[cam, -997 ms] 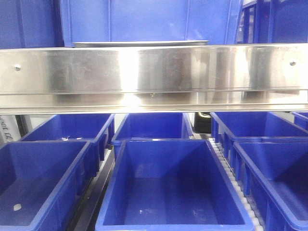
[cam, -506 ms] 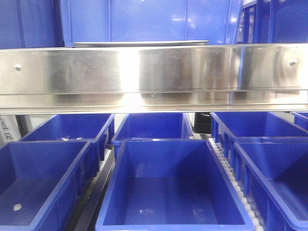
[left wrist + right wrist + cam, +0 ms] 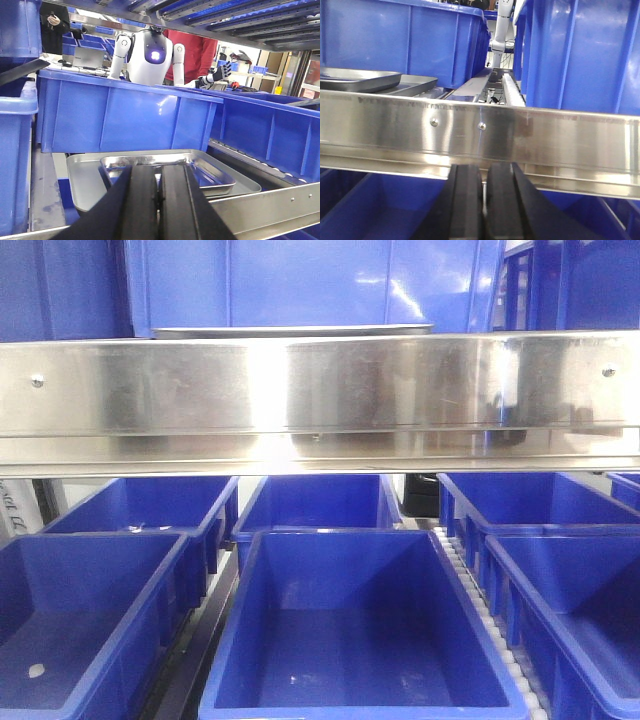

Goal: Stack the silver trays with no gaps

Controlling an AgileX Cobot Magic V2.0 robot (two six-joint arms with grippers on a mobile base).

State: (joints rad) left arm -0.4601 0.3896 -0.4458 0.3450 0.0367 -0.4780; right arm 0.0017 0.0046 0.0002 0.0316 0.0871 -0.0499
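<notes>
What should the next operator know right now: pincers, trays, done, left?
Left pincer: shut, empty, just short of the trays and aimed at them.
Right pincer: shut, empty, low in front of the shelf rail.
Trays: smaller tray sits inside the larger tray on the upper shelf, in front of a blue bin. It looks turned slightly askew, one end apparently raised.
Done: trays nested.
Left: probably square and press the top tray flat so no gap remains.

Front view: silver trays [image 3: 292, 331] mostly hidden behind shelf rail [image 3: 320, 390], only rim edge visible. Front blue bins [image 3: 360, 640] cropped by frame bottom.
</notes>
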